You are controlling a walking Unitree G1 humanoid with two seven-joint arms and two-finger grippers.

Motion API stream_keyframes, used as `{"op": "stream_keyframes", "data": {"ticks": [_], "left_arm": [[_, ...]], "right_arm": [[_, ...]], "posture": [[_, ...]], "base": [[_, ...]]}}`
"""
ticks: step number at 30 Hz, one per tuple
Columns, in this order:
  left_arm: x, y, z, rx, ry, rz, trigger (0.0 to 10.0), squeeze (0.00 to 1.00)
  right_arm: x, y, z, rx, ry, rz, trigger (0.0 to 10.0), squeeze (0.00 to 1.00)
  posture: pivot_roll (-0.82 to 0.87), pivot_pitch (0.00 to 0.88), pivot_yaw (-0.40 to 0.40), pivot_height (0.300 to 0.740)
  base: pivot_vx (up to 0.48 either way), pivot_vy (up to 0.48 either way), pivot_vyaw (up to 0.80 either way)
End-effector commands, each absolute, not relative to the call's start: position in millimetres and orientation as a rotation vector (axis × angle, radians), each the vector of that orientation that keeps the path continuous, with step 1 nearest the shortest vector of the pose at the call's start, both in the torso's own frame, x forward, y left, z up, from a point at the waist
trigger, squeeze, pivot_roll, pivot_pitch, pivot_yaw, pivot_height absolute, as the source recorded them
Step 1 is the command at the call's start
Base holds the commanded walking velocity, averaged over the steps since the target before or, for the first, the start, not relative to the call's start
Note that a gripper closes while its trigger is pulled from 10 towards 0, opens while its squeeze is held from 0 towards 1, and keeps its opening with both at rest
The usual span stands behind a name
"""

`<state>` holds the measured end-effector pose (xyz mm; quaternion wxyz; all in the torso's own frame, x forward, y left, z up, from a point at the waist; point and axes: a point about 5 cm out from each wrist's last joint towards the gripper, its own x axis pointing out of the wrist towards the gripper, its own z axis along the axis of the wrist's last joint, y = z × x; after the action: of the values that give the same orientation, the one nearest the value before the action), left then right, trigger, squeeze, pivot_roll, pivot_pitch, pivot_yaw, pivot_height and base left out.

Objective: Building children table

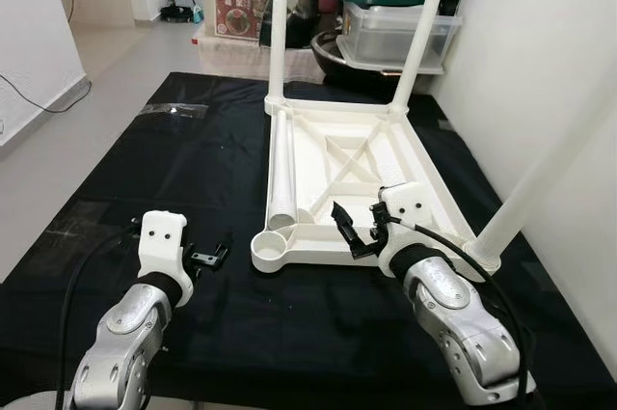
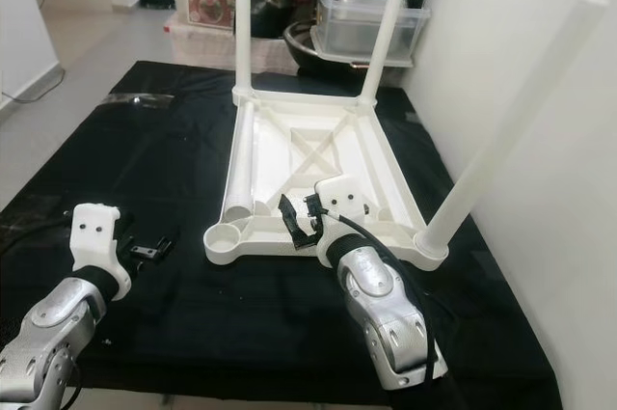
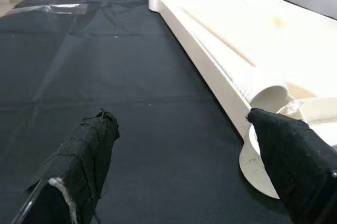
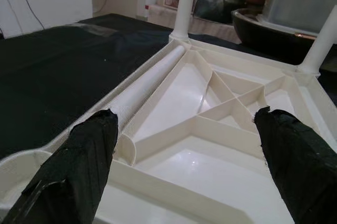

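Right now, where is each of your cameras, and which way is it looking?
Left eye view: on my head, looking forward and down at the upturned white table on the black mat; both silver arms show, left gripper and right gripper.
Right eye view: beside it, same scene, same arms.
Left wrist view: on my left wrist, looking along its open black fingers at the mat and the loose leg.
Right wrist view: on my right wrist, looking between its open fingers into the table's underside.
All four share the table.
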<state>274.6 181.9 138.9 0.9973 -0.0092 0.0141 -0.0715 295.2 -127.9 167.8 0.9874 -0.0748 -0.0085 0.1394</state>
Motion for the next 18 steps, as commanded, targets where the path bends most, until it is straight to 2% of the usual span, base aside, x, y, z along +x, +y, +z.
{"op": "stream_keyframes", "data": {"ticks": [1,9,11,18], "left_arm": [[272,185,138,-0.031,0.017,-0.108,10.0,0.00],[272,194,141,-0.095,0.004,-0.070,10.0,0.00],[272,195,142,-0.102,0.006,-0.070,10.0,0.00],[275,193,143,-0.100,0.013,-0.089,10.0,0.00]], "right_arm": [[298,-127,168,-0.212,-0.041,0.284,10.0,0.00],[301,-128,165,-0.216,-0.037,0.273,10.0,0.00],[302,-130,166,-0.213,-0.043,0.264,10.0,0.00],[306,-136,166,-0.201,-0.042,0.222,10.0,0.00]], "posture": [[0.06,0.000,-0.087,0.740],[0.07,0.000,-0.089,0.740],[0.07,0.000,-0.089,0.740],[0.06,0.000,-0.081,0.740]], "base": [[0.000,0.000,0.80],[0.000,0.000,0.80],[0.000,0.240,0.59],[0.000,0.410,0.00]]}}
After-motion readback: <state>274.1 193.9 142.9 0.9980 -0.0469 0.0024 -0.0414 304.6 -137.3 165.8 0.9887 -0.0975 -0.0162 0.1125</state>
